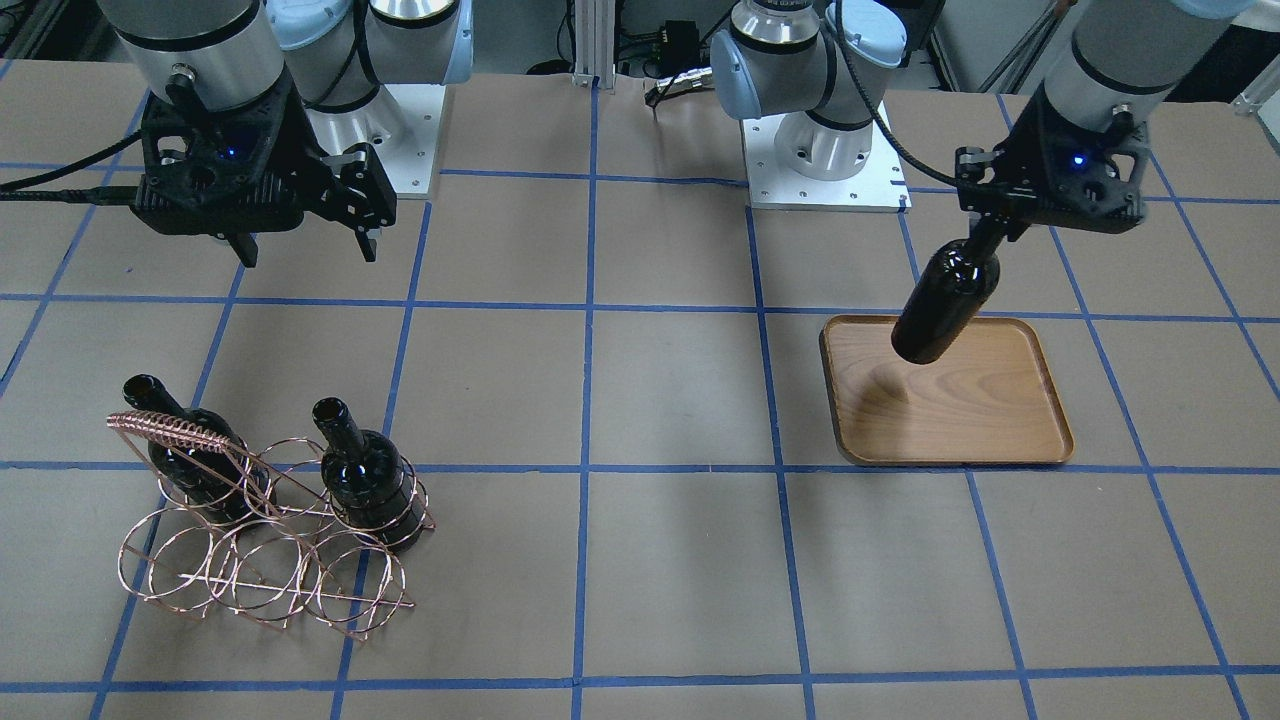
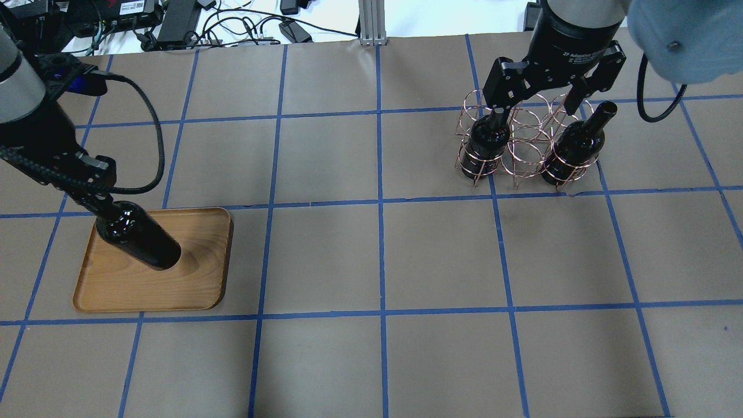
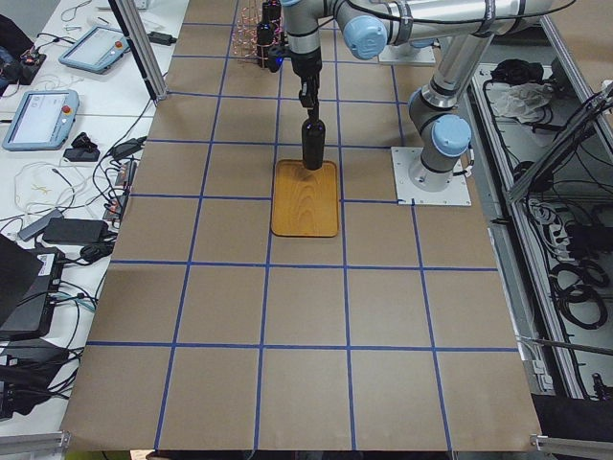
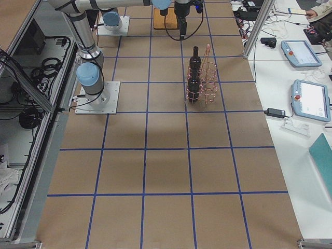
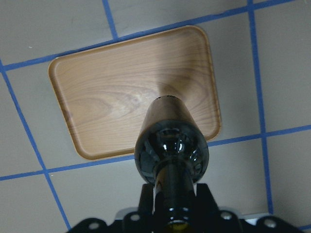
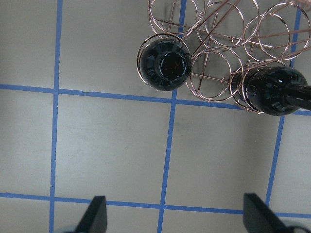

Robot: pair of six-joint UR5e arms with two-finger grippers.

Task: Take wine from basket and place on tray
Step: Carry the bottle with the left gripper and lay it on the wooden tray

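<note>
My left gripper (image 1: 990,235) is shut on the neck of a near-black wine bottle (image 1: 945,300) and holds it upright, hanging above the wooden tray (image 1: 980,420). The bottle's shadow lies on the tray. The overhead view shows the same gripper (image 2: 101,206), bottle (image 2: 139,235) and tray (image 2: 133,290). The left wrist view looks down the bottle (image 5: 170,141) onto the tray (image 5: 107,97). The copper wire basket (image 2: 525,154) holds two more bottles (image 2: 484,145) (image 2: 574,148). My right gripper (image 2: 537,104) is open and empty, high above the basket (image 6: 218,73).
The two arm bases (image 1: 370,130) (image 1: 830,150) stand at the robot's edge of the table. Brown paper with a blue tape grid (image 2: 380,200) covers the table. Cables (image 2: 244,23) lie beyond the far edge. Tablets (image 4: 298,52) sit beside the table end.
</note>
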